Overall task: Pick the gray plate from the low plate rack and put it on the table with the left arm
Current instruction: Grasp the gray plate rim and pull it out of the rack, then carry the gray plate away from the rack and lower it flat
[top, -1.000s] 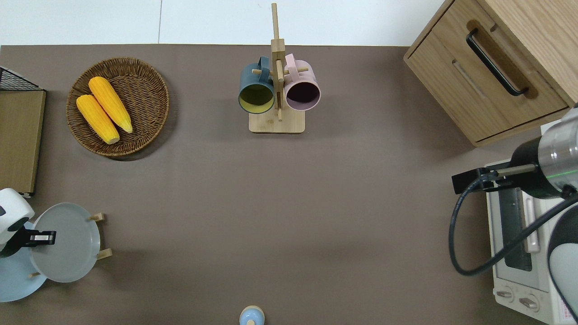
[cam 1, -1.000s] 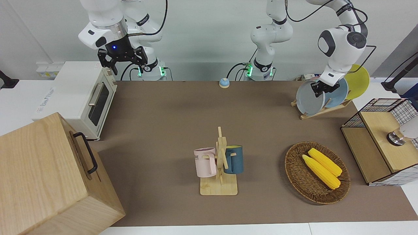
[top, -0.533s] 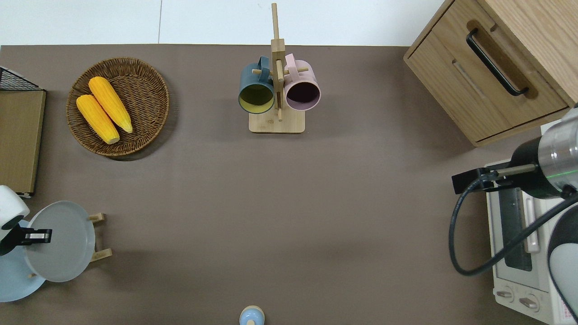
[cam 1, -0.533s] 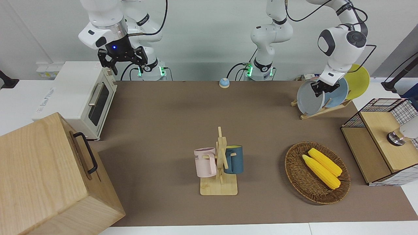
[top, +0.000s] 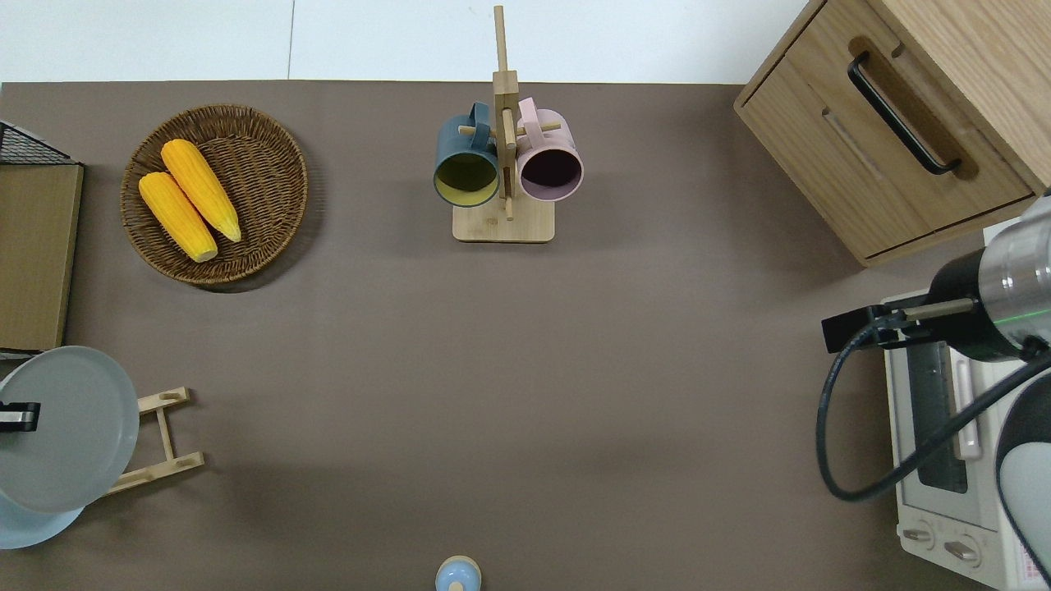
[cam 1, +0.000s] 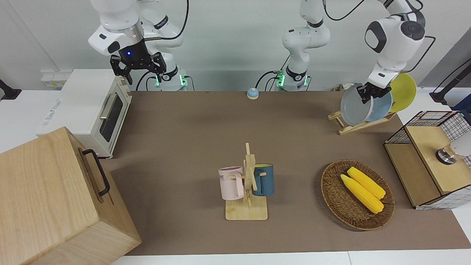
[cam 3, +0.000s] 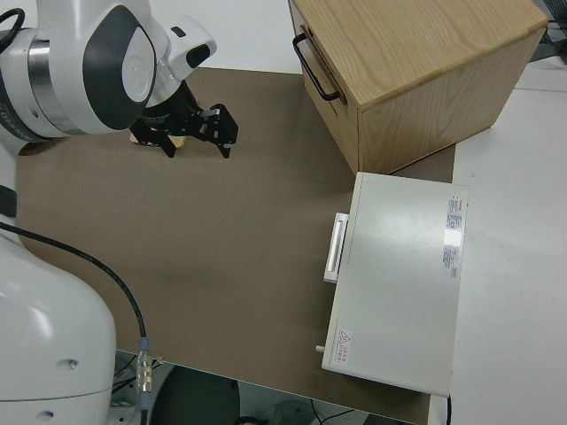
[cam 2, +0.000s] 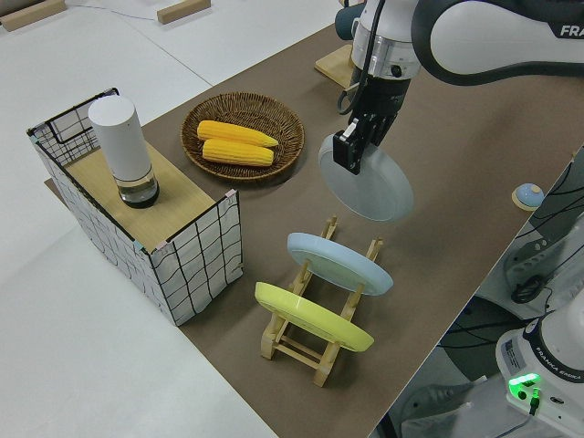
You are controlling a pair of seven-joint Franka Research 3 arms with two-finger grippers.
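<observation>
Lifted since earlier: round pale gray plate [cam 1: 356, 104] clears low light-wood rack [top: 160, 441] | your left gripper [cam 2: 351, 151] clamps its rim, frame right | right arm parked

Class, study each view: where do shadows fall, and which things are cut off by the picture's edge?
Overhead view: soft shadow beside the wicker basket; the gray plate and left gripper are cropped at the edge. Left side view: both show whole, plate lifted off the low plate rack.

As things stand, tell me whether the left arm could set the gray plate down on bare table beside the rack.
Probably yes: the left gripper holds the gray plate lifted clear of the low plate rack, and the table beside it lies bare.
</observation>
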